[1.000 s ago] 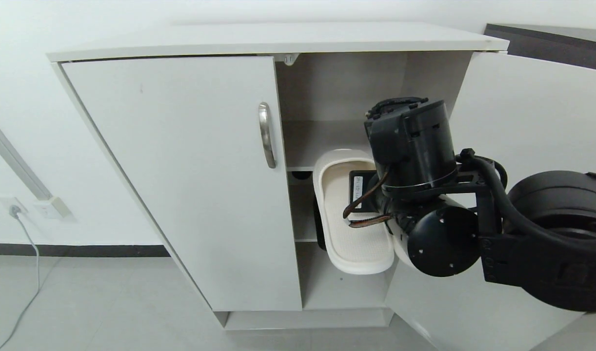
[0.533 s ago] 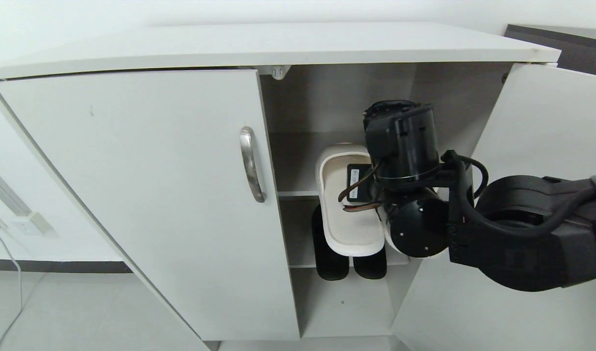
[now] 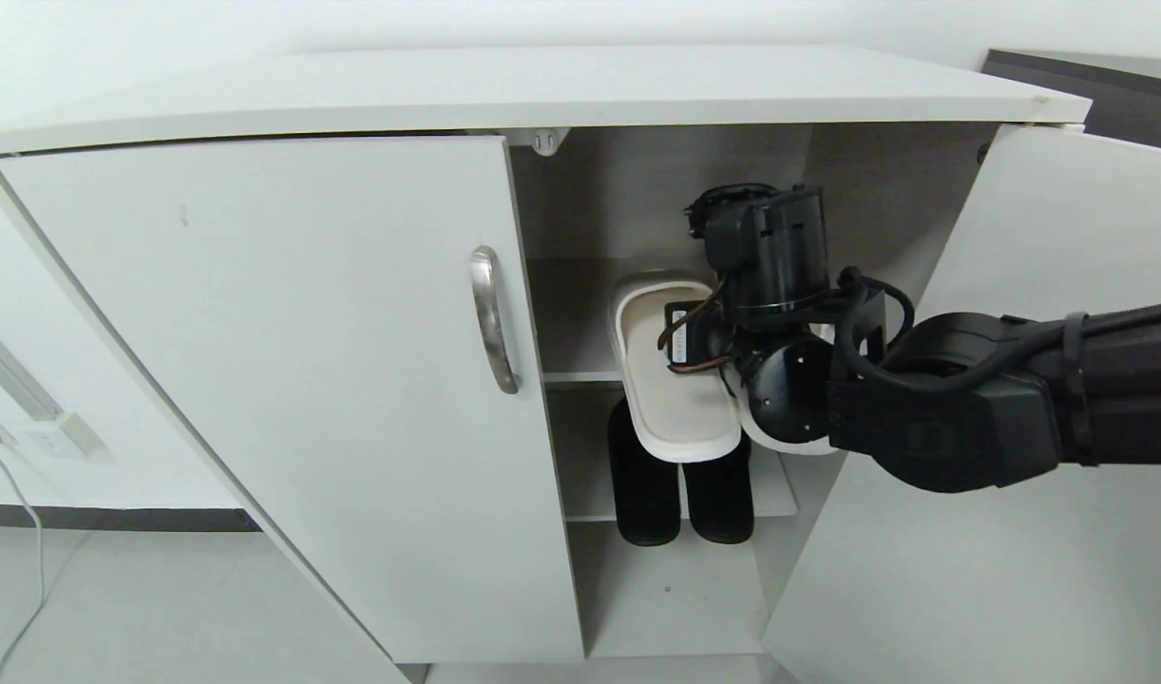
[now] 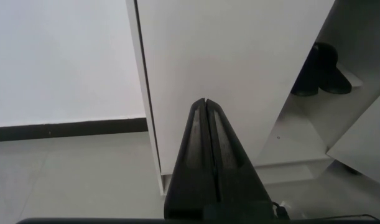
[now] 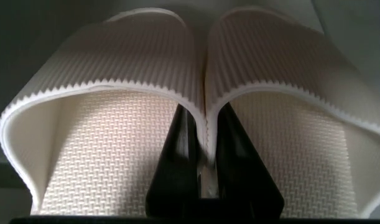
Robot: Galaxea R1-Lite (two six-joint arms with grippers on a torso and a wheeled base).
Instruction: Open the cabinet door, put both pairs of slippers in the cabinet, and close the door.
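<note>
My right gripper (image 5: pixel 205 118) clamps the white slippers (image 3: pixel 675 408) inside the cabinet (image 3: pixel 542 85), above the black slippers (image 3: pixel 680 499); my left gripper (image 4: pixel 205 106) has its fingers pressed together.

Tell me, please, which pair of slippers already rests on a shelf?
The black pair, on the lower shelf; the white pair is held in the right gripper, above it.

Upper slippers (image 3: pixel 680 418) in cabinet (image 3: pixel 542 90) opening, above lower slippers (image 3: pixel 642 494) on shelf (image 3: pixel 775 494)
</note>
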